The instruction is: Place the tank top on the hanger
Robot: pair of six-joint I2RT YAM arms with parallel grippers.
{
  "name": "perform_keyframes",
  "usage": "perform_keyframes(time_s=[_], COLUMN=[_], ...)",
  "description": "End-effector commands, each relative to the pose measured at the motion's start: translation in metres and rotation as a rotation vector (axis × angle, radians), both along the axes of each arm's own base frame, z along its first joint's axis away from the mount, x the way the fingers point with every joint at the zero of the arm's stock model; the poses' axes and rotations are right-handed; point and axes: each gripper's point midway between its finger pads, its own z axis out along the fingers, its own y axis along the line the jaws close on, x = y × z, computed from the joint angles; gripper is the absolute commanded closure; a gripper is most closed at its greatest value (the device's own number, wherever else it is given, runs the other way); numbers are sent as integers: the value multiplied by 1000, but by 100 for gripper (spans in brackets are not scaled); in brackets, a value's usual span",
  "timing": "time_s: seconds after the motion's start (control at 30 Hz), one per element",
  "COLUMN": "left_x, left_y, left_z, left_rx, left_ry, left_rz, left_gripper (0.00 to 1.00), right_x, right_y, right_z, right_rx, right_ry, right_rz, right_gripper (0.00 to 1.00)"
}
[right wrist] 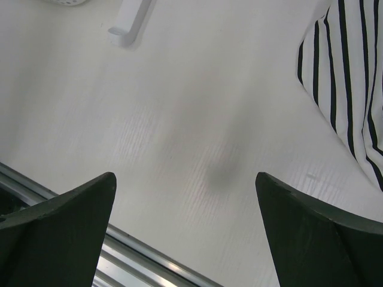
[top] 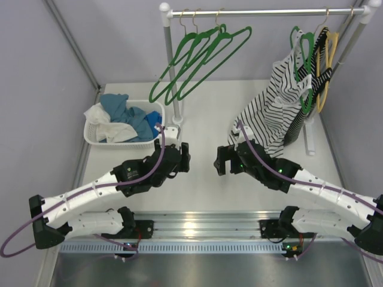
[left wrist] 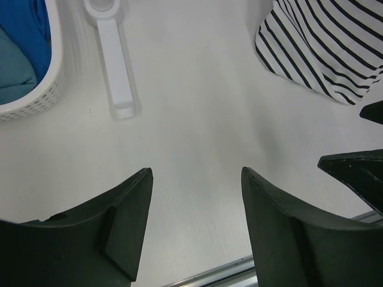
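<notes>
Holding the left end effector part open and right end effector wide open, both empty, I'd reach left to ten o'clock, where the tank top lies in the basket among blue clothes, pinching white fabric only.

Striped top hanging on rail, yellow hanger beside, blue garments in basket

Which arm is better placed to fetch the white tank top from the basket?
Left. The tank top lies in the basket on the left side, close to the open left gripper; the right gripper, also open, sits by the striped top, farther away.
</notes>
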Motion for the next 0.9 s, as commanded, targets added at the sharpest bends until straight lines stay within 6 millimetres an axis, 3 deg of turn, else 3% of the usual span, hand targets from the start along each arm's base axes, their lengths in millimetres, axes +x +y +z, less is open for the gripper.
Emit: perform_keyframes(time_s=[0.0,0.27,0.43,0.6,0.7,0.73,0.8,0.83,0.87], left_x=[3,10,25,62,84,95,109,118,125], left_y=[5,9,31,79,119,141,156,177,186], left_z=[5,-5,-18,-24,-28,-32,-31,-32,-30], left_rx=[-1,13,44,70,92,88,32,22,8], left_ry=[-19,-1,48,102,145,163,164,161,151], left_rz=[22,67,180,357,501,573,617,673,699], left_gripper=[34,33,32,32,31,30,30,30,30], right_x=[1,-2,-3,-6,-8,-8,-10,-11,-11], right_y=[7,7,7,7,8,9,11,12,12], right_z=[17,15,10,9,9,8,8,8,8], right_rx=[46,30,23,15,15,19,25,28,30], right_ry=[-46,-32,-25,-22,-21,-20,-14,-12,-10], right_rz=[27,47,55,73,86,91,103,111,115], right_gripper=[0,0,0,0,0,0,0,0,0])
